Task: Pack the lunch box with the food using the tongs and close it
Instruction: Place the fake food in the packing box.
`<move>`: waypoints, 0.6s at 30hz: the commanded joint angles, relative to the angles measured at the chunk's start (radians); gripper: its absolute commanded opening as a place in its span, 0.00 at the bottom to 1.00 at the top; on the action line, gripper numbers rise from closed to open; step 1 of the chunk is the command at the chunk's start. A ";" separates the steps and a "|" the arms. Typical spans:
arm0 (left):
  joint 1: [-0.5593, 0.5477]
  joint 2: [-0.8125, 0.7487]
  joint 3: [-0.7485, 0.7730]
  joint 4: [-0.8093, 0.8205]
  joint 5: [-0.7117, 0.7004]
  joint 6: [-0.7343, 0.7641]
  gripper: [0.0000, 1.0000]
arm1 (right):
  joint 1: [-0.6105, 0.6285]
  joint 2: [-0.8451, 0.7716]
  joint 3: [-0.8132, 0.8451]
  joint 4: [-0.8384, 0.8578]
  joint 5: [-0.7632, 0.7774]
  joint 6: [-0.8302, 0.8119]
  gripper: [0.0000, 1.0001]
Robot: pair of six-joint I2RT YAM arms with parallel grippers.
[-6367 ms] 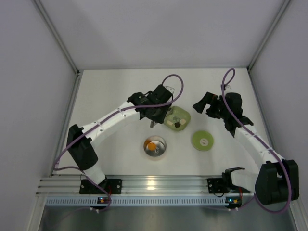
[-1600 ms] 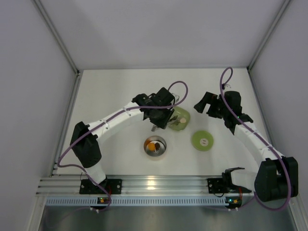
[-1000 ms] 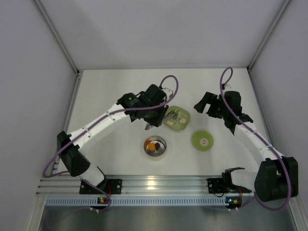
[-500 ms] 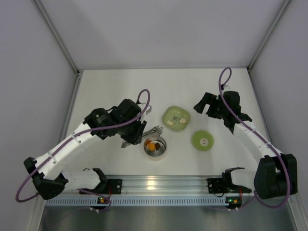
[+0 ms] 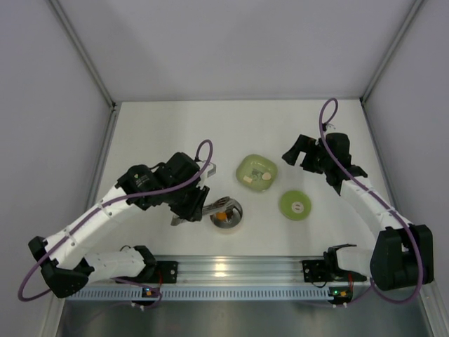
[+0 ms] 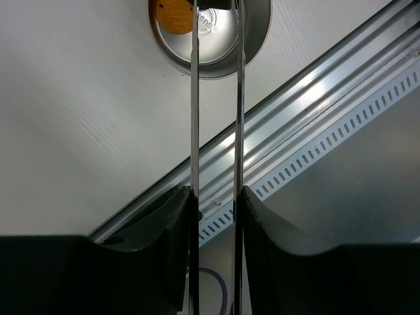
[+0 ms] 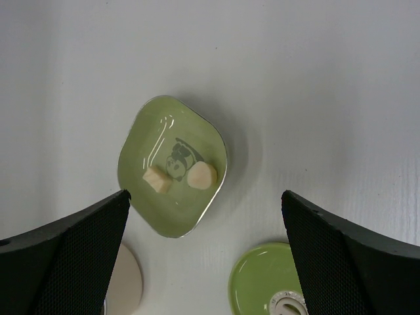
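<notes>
The left gripper (image 6: 216, 195) is partly open, holding the long thin silver metal tongs (image 6: 194, 118). Their tips reach over the small round shiny steel lunch box (image 5: 236, 217), near centre, with an orange food piece (image 6: 172, 13) inside. Only the left wrist view shows something dark between the tips. Farther right, the right wrist view shows two whitish pieces (image 7: 157, 178) in the pale green rounded-square dish (image 7: 190, 141). The flat round green lid (image 5: 296, 205) lies nearer. The right gripper (image 5: 295, 149) hangs wide open, empty.

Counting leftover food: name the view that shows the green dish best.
Right wrist: the dish sits mid-frame, seen from above and unblocked, with two pale pieces clear on it. Top external shows it small. Left wrist misses it.
</notes>
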 commanded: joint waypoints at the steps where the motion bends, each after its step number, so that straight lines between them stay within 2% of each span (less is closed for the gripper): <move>1: -0.004 -0.022 -0.010 0.005 0.029 -0.001 0.39 | 0.012 -0.006 0.027 0.024 -0.004 -0.001 0.96; 11: -0.004 -0.014 0.000 0.003 0.023 0.000 0.43 | 0.013 -0.003 0.030 0.021 -0.002 -0.006 0.96; 18: -0.004 0.050 0.114 0.037 -0.033 0.002 0.45 | 0.012 0.006 0.040 0.024 -0.002 -0.010 0.96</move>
